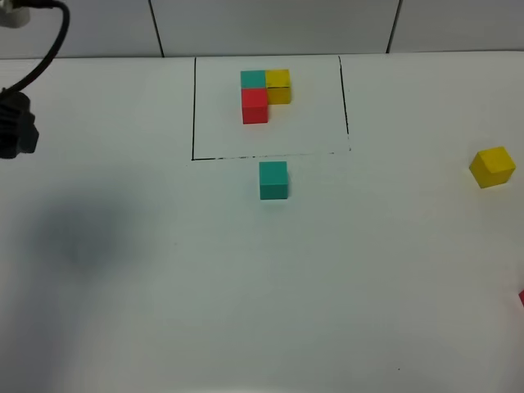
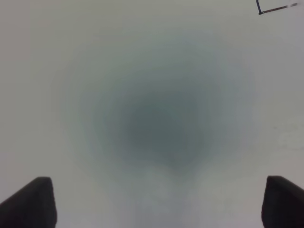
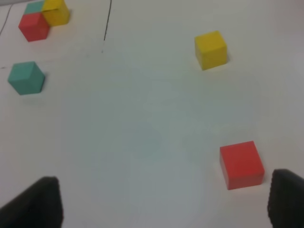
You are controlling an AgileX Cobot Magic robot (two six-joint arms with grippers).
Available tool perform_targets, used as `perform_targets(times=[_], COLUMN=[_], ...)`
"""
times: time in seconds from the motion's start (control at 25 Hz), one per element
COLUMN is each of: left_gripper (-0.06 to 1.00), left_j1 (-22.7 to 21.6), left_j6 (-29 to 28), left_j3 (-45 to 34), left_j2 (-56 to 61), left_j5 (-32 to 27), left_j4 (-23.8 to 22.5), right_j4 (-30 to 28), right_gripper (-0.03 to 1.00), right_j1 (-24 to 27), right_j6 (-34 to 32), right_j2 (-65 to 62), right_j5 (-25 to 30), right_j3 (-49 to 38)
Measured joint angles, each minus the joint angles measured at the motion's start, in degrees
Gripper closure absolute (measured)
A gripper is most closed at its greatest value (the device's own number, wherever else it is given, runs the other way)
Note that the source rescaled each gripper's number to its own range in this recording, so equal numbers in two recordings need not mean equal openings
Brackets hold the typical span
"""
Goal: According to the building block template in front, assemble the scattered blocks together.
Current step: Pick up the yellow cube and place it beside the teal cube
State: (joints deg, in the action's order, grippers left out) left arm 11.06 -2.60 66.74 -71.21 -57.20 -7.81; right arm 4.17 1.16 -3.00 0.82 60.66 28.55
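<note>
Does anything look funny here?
Nothing is broken or spilled. The loose cubes just lie far apart: the teal cube just outside the black frame, the yellow cube and red cube off to the right.

White table [image 1: 123,286], framed cluster [image 1: 264,94], three cubes [image 1: 273,180]

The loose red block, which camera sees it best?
The right wrist view: the whole loose red block shows, clear and close. The exterior high view catches only a sliver at its right edge. The left wrist view shows none of it.
</note>
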Motion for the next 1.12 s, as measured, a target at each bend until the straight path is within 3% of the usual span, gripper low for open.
perform_targets(times=[0.28,0.68,1.12], left_gripper=[0.06,0.15,0.2], left_j1=[0.0,0.0,0.0], left_j6=[-3.4,-7.8,-5.0], left_j3=[-10.2,-22.0,-35.2], left_j2=[14.1,32.4,52.2], left_j5=[5.0,5.6,5.1], left_j4=[0.1,0.3,7.1], right_j4=[0.0,0.0,0.0], right_gripper=[0.22,0.22,0.22], right_j1=[0.0,0.0,0.0], right_j6=[0.0,0.0,0.1], right_j2=[0.0,0.0,0.0], right_j5=[0.0,0.0,0.0], right_j3=[0.0,0.0,0.0])
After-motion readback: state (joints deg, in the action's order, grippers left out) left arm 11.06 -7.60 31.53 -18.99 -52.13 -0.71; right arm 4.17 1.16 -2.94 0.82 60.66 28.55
